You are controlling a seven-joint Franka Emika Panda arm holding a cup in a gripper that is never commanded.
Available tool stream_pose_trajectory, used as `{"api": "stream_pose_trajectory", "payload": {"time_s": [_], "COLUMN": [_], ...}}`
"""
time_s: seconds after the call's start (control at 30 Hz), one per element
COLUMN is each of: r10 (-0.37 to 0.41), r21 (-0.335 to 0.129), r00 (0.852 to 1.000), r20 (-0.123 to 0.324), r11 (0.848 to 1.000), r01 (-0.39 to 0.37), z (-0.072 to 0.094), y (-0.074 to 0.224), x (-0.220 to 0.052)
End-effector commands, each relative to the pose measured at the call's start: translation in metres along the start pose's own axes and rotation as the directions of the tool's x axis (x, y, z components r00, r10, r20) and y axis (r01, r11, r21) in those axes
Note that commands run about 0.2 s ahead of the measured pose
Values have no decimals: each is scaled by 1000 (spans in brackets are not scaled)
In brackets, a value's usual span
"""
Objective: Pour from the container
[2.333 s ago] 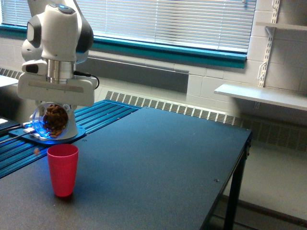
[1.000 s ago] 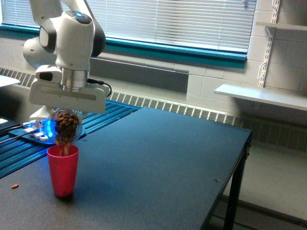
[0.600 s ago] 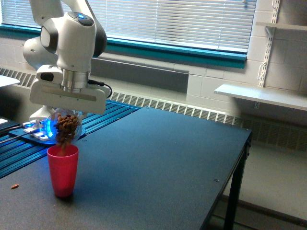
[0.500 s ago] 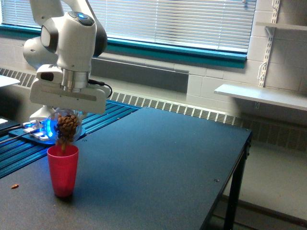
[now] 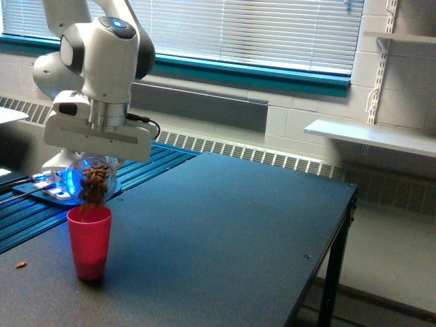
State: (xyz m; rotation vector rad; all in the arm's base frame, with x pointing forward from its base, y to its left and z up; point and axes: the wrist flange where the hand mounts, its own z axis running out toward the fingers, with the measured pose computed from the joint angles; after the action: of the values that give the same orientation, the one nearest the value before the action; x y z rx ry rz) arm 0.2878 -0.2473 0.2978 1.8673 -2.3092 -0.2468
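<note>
**Pouring nuts into the red cup**

My hand [image 5: 96, 158] is clamped on the container [image 5: 93, 178], a small clear round cup, and I've got it tipped right over so its mouth points down. It hangs directly above the red cup [image 5: 89, 242], close to the rim but I can't tell if it touches. You can see brown nut-like pieces [image 5: 95, 182] through the clear wall, bunched toward the low side, with a few dropping out of the mouth toward the red cup's opening.

The red cup stands upright on the dark worktop [image 5: 225, 238], near the edge at the exterior view's left. It's opaque, so what's inside it is hidden from this angle.

One stray brown piece [image 5: 22, 263] lies on the worktop off toward the exterior view's left of the red cup, well apart from it.

Behind the container there's a round base with a blue glow [image 5: 65, 185], sitting on the blue slatted surface [image 5: 146, 162] next to the worktop.
</note>
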Motion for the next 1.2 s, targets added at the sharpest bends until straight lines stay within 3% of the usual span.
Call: {"api": "stream_pose_trajectory", "payload": {"time_s": [0.03,0.57,1.2], "r10": [-24,-27,-36], "r21": [-14,-26,-84], "r00": [1000,999,998], "r20": [3,27,56], "r11": [1000,999,996], "r01": [24,28,40], "z": [-3,-8,-7], "y": [-4,-7,0], "x": [-3,-6,-9]}}
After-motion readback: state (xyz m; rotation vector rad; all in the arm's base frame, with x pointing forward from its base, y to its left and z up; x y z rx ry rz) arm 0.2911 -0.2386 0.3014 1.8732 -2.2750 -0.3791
